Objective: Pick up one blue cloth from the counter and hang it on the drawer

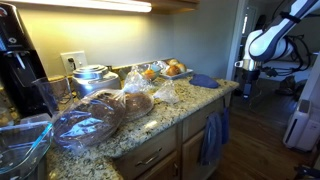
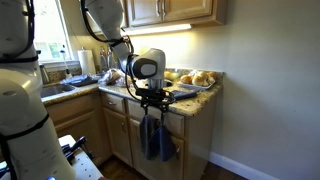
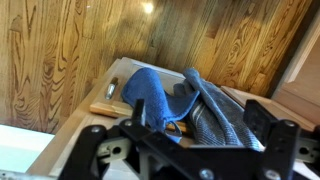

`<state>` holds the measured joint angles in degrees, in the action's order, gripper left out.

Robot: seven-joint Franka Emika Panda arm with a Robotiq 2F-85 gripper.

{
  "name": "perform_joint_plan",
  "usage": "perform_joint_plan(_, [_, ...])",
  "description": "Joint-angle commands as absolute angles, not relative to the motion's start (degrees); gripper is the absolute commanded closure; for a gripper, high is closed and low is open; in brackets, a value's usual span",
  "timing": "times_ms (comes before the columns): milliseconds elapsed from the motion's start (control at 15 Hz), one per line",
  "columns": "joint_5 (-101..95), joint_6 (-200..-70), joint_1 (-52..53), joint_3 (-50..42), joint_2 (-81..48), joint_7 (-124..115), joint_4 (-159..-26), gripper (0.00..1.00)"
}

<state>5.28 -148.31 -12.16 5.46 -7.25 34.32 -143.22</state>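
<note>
In the wrist view my gripper (image 3: 200, 125) is open, its fingers wide apart at the wooden cabinet front. A bright blue cloth (image 3: 150, 92) and a darker grey-blue cloth (image 3: 215, 115) hang down the cabinet front, between and below the fingers. Both exterior views show blue cloth (image 1: 213, 138) (image 2: 156, 138) hanging down the cabinet front under the gripper (image 2: 152, 100) (image 1: 245, 68). Another blue cloth (image 1: 203, 80) lies on the speckled granite counter (image 1: 170, 115) near its end.
The counter holds plastic containers (image 1: 85, 125), bagged bread (image 1: 135, 103), a tray of rolls (image 1: 170, 70) (image 2: 195, 78) and a coffee machine (image 1: 18, 60). A wall (image 2: 260, 90) stands beside the cabinet end.
</note>
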Motion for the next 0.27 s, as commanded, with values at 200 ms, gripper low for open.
perform_joint_plan(200, [5.43, -147.88, -7.95, 2.29, -2.38, 33.34, -145.45, 0.00])
